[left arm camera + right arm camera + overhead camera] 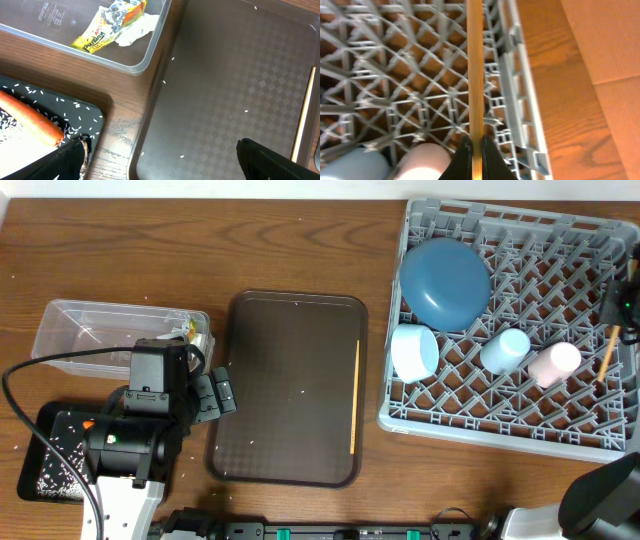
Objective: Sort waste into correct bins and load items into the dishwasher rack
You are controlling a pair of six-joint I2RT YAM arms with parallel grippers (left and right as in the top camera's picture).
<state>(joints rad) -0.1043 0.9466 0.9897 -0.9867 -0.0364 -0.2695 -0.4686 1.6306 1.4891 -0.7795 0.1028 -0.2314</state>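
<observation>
At the dishwasher rack's (517,70) right rim the right gripper (475,147) has its jaws pinched on one chopstick (475,65), the second chopstick (355,395) lies on the brown serving tray (285,380), and the left gripper (160,162) hangs beside the black tray (75,112), jaws wide.

My black right fingers (460,162) frame a honey-tan chopstick (476,75) against the grey lattice of the rack (520,75). The rack shows a deep blue plate (445,282), a pale blue bowl (413,352), a light blue cup (505,350) and a pink cup (554,363). Under my left wrist the brown tray (225,100) has a faint diamond weave, the black tray (87,112) is flecked with white rice grains (15,134) around an orange carrot (30,120), and the wrapper (97,39) is yellow-green and silver.
</observation>
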